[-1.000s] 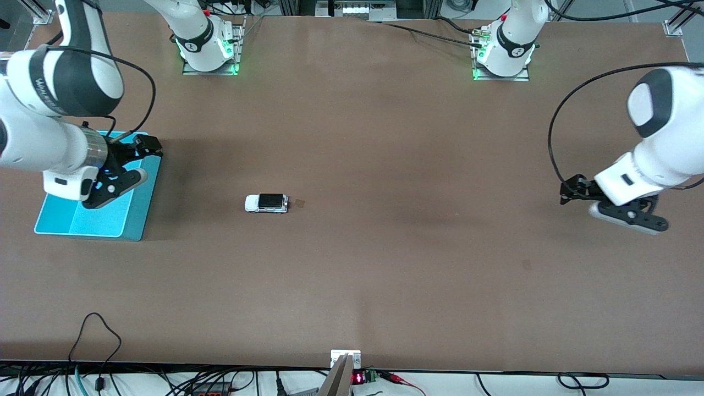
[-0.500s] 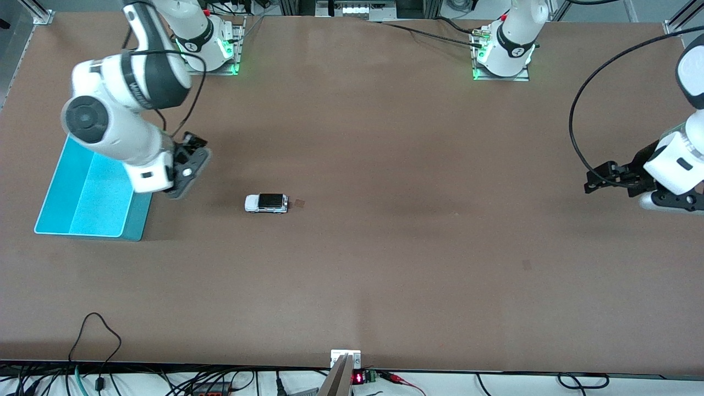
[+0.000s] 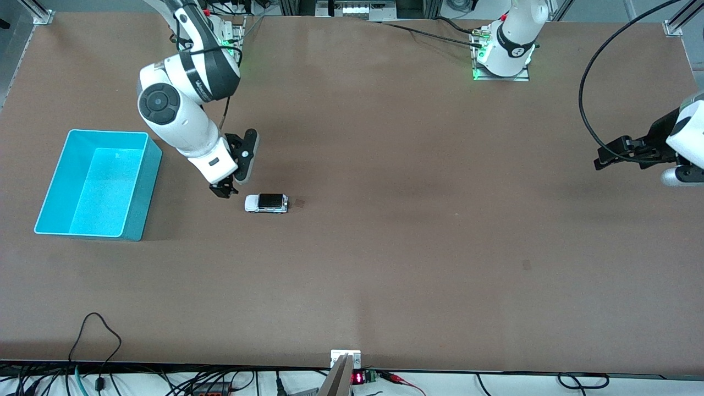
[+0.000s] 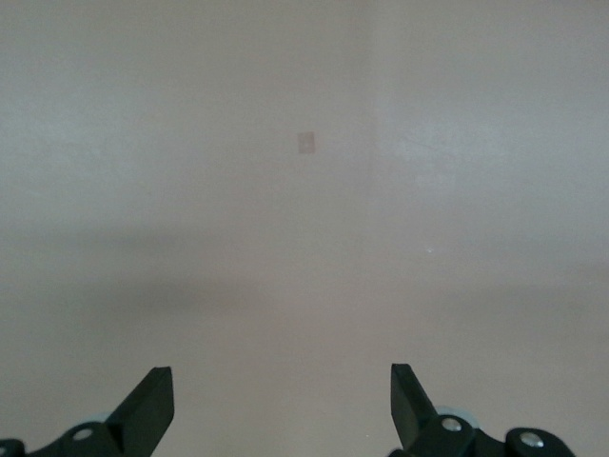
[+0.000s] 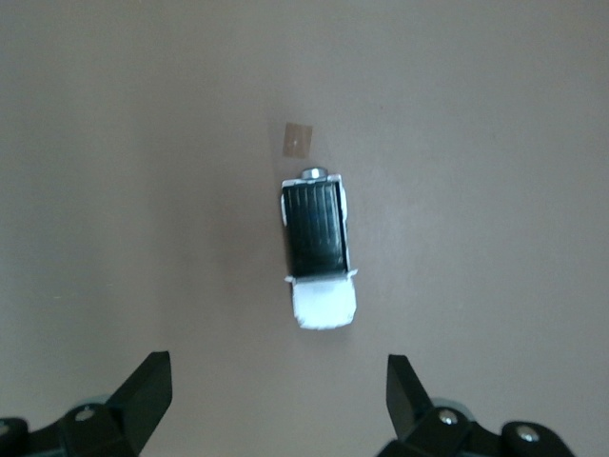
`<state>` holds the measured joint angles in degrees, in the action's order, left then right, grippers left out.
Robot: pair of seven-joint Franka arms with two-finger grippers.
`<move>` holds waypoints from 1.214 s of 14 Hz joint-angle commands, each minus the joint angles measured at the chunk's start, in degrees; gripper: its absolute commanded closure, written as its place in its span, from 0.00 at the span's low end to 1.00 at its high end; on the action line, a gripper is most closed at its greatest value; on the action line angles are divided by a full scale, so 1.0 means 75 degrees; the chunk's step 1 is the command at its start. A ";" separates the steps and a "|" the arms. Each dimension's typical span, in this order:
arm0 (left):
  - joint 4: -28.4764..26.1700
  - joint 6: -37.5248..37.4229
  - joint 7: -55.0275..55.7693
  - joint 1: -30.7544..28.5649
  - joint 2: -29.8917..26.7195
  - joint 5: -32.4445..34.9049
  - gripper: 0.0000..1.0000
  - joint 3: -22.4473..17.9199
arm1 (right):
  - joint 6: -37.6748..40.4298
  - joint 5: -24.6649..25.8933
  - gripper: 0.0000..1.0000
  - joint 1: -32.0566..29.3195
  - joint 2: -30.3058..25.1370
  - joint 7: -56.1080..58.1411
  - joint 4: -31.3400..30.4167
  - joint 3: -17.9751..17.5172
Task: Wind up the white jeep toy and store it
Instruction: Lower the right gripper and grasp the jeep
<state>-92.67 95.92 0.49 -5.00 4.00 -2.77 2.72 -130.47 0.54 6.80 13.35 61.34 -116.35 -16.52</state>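
The white jeep toy (image 3: 266, 203) stands on its wheels on the brown table, black roof up. In the right wrist view the jeep (image 5: 319, 252) lies just ahead of the gap between the fingers, white hood end toward them. My right gripper (image 3: 242, 164) (image 5: 279, 395) hangs open and empty over the table, just off the jeep's hood end, on the side toward the turquoise bin (image 3: 49, 187). My left gripper (image 3: 675, 175) (image 4: 283, 405) hovers open and empty over bare table at the left arm's end.
The turquoise bin sits empty at the right arm's end of the table. A small tan patch (image 3: 298, 203) marks the table beside the jeep's rear. Cables (image 3: 99, 335) trail along the table edge nearest the front camera.
My right arm swung from over the bin to just beside the jeep. The left arm drew back toward its end of the table. The jeep stayed put.
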 commanded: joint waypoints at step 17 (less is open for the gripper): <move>-0.0265 -0.0286 0.0028 0.0057 -0.0486 0.0017 0.00 0.0035 | -0.2138 0.1217 0.00 0.0429 0.2168 0.0470 0.0197 0.0035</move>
<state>-94.28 94.79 1.02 -4.88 1.54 -2.77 3.01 -145.23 8.35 10.10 28.12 65.23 -115.80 -16.31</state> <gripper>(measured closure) 0.000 0.000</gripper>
